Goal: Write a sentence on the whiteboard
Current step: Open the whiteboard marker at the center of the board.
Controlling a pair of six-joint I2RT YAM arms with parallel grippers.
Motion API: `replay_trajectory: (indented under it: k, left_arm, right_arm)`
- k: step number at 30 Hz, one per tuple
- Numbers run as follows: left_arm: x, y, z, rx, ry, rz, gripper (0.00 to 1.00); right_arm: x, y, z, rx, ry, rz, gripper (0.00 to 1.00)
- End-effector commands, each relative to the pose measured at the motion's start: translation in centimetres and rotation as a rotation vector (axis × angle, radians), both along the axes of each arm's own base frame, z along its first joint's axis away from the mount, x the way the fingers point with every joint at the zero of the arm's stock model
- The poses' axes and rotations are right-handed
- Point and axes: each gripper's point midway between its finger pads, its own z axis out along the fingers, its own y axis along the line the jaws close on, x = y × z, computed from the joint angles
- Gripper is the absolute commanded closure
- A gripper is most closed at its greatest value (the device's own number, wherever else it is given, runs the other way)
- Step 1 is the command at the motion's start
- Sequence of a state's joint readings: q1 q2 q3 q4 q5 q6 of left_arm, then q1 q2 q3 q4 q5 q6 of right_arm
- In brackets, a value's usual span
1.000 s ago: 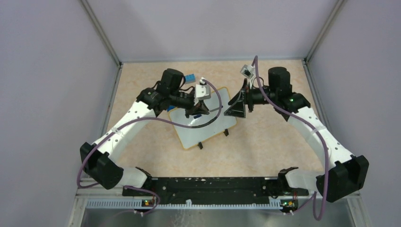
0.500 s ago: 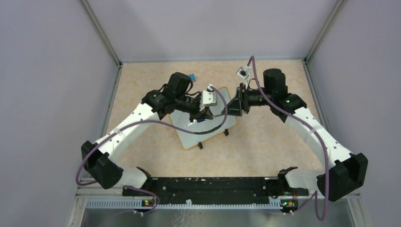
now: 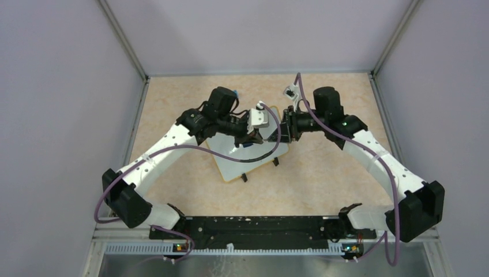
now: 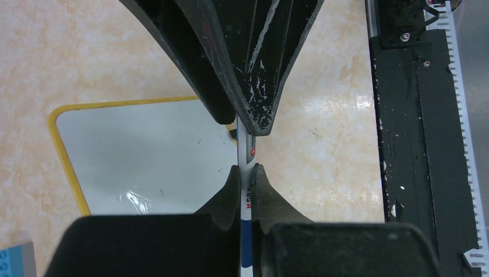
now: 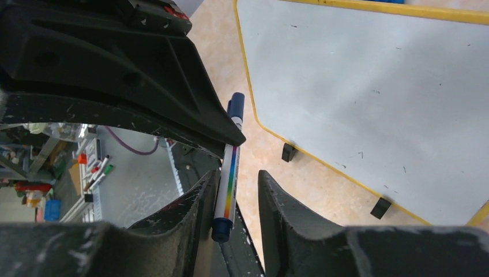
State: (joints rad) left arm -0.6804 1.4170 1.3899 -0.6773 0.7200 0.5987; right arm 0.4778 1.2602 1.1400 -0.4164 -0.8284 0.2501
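You are looking at two arms meeting over one whiteboard [image 3: 242, 164], which is lying flat and askew in the middle of the table [image 4: 86, 52], directly beneath both claws. Its two black clip feet [image 5: 288, 152] are sitting on the edge nearer the arm bases, and its white face is showing only a few tiny dark specks.

There is one marker [image 5: 229, 173] in play, white with a rainbow stripe and dark blue ends. Your left claw [image 4: 245, 173] is clamping it, both fingers pressed together on the barrel. Your right claw [image 5: 237, 179] is straddling the marker's other end with its fingers narrowly apart: one finger is lying against the barrel, while the other is standing off with a sliver of floor showing between (so it is not pinching the marker here). The marker is hanging in the air between the two claws, above the board's right-hand edge rather than touching it.

One small blue-and-grey block [image 4: 10, 261] is peeking in at the bottom corner of the left wrist view, beside the board.
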Motion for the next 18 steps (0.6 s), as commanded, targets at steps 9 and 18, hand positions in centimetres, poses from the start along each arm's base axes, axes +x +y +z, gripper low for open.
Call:
replay_trajectory:
  k: [9,18]
  left_arm:
    - [0.2,-0.8,1.4,-0.029,-0.024,-0.011,0.88]
    - [0.1,2.8,0.2,0.014,-0.019,0.082,0.36]
  right_arm:
    - [0.5,0.1,0.7,-0.015,-0.055,-0.006,1.00]
    - [-0.1,-1.3,2.9,0.093,-0.049,0.006,1.00]
